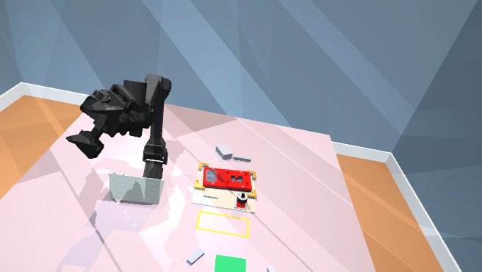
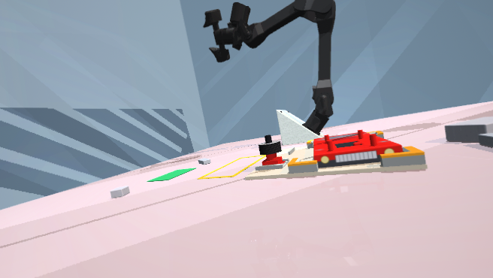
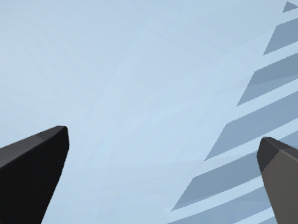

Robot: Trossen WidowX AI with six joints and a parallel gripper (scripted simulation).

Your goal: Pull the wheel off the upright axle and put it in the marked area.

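Wheel [image 1: 241, 198] sat on its axle, above the yellow marked area [image 1: 222, 223]. From outside, we saw our gripper [image 2: 218, 35] high, well apart. Wrist view showed fingers wide, empty; a skewed descent might jam it.
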